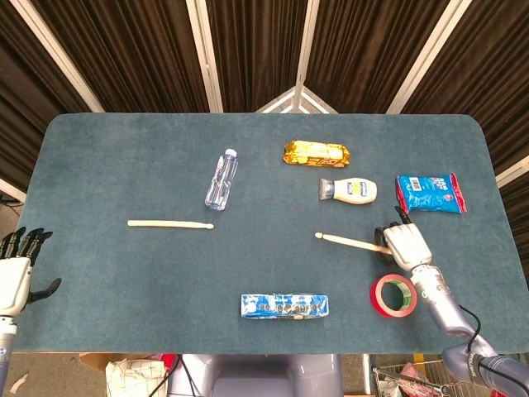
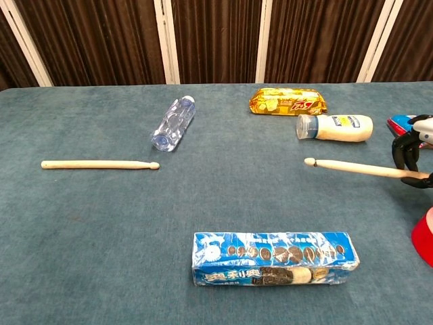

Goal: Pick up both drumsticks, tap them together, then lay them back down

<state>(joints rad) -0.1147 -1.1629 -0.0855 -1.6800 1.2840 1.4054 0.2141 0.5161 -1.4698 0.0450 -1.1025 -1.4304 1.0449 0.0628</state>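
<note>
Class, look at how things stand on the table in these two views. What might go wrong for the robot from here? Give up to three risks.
1. The right hand holds the right drumstick by its very end, so the stick may tilt or slip out.
2. The red tape roll lies just beside that hand and could be knocked.
3. The left hand is over the table's left edge, far from the left drumstick; its reach may pass near the water bottle.

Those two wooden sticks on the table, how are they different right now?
The left drumstick lies flat on the table, untouched; the right drumstick is gripped at its butt end by the right hand. The left one lies level with its tip pointing right; the right one is tilted, its tip pointing left. Both are plain pale wood.
</note>
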